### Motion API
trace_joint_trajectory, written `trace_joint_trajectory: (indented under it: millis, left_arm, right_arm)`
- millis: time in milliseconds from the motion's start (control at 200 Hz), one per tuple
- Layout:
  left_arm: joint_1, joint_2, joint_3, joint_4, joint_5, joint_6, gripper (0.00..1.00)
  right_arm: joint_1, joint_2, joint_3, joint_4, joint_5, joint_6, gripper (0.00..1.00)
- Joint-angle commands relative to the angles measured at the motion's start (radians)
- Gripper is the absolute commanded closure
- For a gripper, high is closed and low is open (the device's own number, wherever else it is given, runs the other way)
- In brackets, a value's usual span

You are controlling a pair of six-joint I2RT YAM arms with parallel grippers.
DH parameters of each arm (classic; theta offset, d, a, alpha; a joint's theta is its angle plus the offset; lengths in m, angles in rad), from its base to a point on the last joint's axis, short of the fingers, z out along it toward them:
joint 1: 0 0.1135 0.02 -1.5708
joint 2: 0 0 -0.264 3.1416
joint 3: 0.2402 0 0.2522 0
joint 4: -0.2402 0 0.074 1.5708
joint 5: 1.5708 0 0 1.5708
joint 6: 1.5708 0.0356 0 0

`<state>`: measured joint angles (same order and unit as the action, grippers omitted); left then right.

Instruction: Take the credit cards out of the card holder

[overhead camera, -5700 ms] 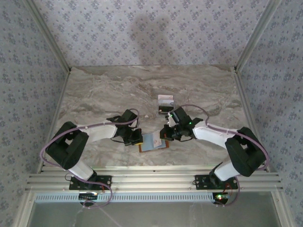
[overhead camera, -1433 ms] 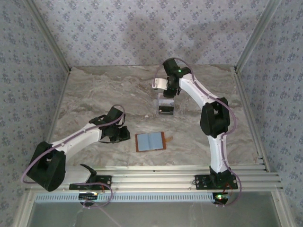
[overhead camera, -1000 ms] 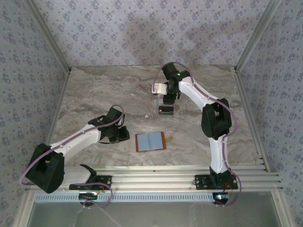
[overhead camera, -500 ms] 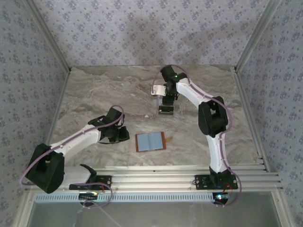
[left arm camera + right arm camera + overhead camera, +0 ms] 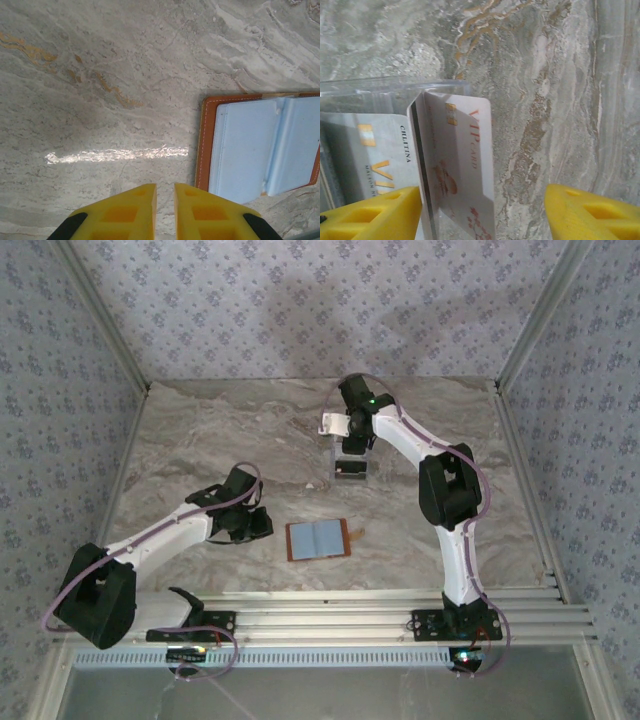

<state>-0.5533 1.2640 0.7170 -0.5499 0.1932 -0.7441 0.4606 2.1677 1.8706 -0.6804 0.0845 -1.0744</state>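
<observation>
The card holder (image 5: 318, 539) lies open on the marble table, brown rim up, grey-blue inner faces (image 5: 260, 150) showing, its snap tab (image 5: 352, 534) on the right edge. My left gripper (image 5: 266, 527) (image 5: 165, 186) sits just left of it, slightly open, with nothing between its fingers. My right gripper (image 5: 352, 447) (image 5: 482, 190) hangs open over a clear tray (image 5: 350, 462) (image 5: 380, 92) at the back. A pale credit card (image 5: 460, 165) marked VIP stands tilted at the tray's edge, leaning on the left finger (image 5: 375, 215). Another pale card (image 5: 365, 150) lies flat in the tray.
The tray stands behind the card holder, towards the middle of the table. Patterned walls and metal frame posts close in the table on three sides. Bare marble lies right of the tray (image 5: 545, 100) and left of the card holder (image 5: 100, 100).
Earlier both grippers were at the card holder; the right arm has since reached back to the tray and is now over it. The left arm drew off to the left and now holds still.
</observation>
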Motion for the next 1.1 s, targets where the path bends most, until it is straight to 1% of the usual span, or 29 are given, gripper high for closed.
trace_joint_trajectory:
  millis: [0,210,300,445,565,690,759,829,969,1094]
  left_arm:
    - [0.011,-0.014,0.009,-0.02,-0.003,0.011,0.82]
    - [0.016,-0.009,0.012,-0.016,0.003,0.012,0.82]
    - [0.016,-0.009,0.01,-0.013,0.006,0.009,0.82]
    - [0.015,-0.009,0.01,-0.013,0.008,0.008,0.82]
    - [0.016,-0.009,0.011,-0.011,0.008,0.009,0.82]
    - [0.015,-0.008,0.008,-0.011,0.007,0.008,0.82]
    - [0.016,-0.01,0.007,-0.012,0.006,0.009,0.82]
    - [0.016,-0.011,0.007,-0.013,0.006,0.009,0.82]
    - [0.016,-0.012,0.006,-0.01,0.0,0.009,0.82]
    - [0.024,-0.014,0.015,-0.013,-0.037,0.026,0.81]
  right_arm:
    - [-0.003,-0.015,0.033,0.016,0.035,-0.025,0.33]
    - [-0.005,-0.022,0.035,0.027,0.031,-0.025,0.32]
    - [-0.004,-0.026,0.046,-0.013,-0.004,-0.026,0.32]
    - [-0.004,-0.042,0.04,-0.029,-0.056,-0.017,0.32]
    - [-0.003,-0.043,0.039,-0.02,-0.046,-0.014,0.32]
    - [-0.004,-0.027,0.047,-0.009,-0.006,-0.019,0.32]
    - [-0.004,-0.025,0.051,-0.017,-0.013,-0.018,0.32]
    - [-0.005,-0.033,0.052,-0.031,-0.048,-0.016,0.32]
    - [-0.007,-0.069,0.033,-0.018,-0.083,0.019,0.32]
    - [-0.01,-0.129,-0.017,0.027,-0.085,0.089,0.32]
